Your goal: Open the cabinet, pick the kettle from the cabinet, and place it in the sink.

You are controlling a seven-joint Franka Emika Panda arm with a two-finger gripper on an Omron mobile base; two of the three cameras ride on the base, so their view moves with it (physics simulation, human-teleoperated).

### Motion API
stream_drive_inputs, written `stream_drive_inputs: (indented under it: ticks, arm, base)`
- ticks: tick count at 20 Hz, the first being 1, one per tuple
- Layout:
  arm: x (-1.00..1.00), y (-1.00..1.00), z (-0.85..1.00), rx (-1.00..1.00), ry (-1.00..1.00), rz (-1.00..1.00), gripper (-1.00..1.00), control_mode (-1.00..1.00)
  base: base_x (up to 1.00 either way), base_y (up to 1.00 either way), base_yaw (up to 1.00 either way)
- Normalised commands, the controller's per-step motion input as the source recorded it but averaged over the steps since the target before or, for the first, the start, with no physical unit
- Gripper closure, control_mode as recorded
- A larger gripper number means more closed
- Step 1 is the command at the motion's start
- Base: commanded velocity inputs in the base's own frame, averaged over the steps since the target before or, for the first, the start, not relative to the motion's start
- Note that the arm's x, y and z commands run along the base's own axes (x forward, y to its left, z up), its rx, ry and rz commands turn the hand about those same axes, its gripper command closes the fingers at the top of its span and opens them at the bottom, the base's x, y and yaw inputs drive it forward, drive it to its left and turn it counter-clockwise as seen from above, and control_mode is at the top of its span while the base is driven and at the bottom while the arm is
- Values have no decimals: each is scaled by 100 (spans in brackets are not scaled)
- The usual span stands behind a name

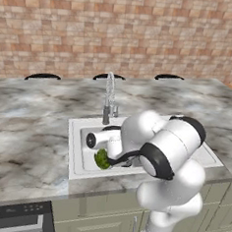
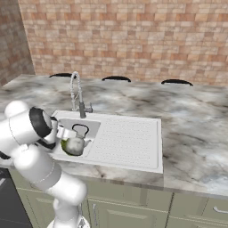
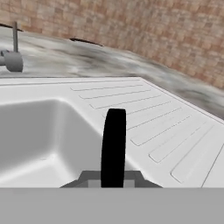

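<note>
Kitchen, marble counter (image 2: 187, 133), white sink (image 2: 129, 138), tap (image 2: 76, 93), brick wall (image 2: 133, 35)

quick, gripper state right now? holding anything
Gripper: shut on the kettle by its black handle, in the sink basin.

A: Wall (image 2: 133, 35) col?
B: Brick, mixed red, tan & pinkish, pale mortar.
A: Counter (image 2: 196, 129)?
B: Marble, white w/ grey veins & smudges.
A: Sink (image 2: 129, 142)?
B: Plain white, ribbed drainer side. Tap (image 2: 76, 91) chrome-grey.
A: Kettle (image 2: 75, 143)?
B: Silver-grey w/ greenish tint on its side, thin black handle (image 3: 113, 146).
A: Below the counter?
B: Cupboard fronts (image 2: 133, 209) pale grey-green. Arm (image 1: 171, 162) white w/ dark joints.
</note>
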Motion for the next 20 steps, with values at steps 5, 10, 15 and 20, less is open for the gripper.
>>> stream_drive_inputs:
  ticks: [5,10,15,20]
  arm:
    - [10,0,-12,-7,0,0,100,-100]
    - [11,0,-14,-1,0,0,100,-100]
    - [15,3,-15,0,0,1,100,-100]
    - [18,7,-15,0,-3,4,100,-100]
  base:
    - [0,0,0]
    - [0,0,0]
    - [0,0,0]
    - [0,0,0]
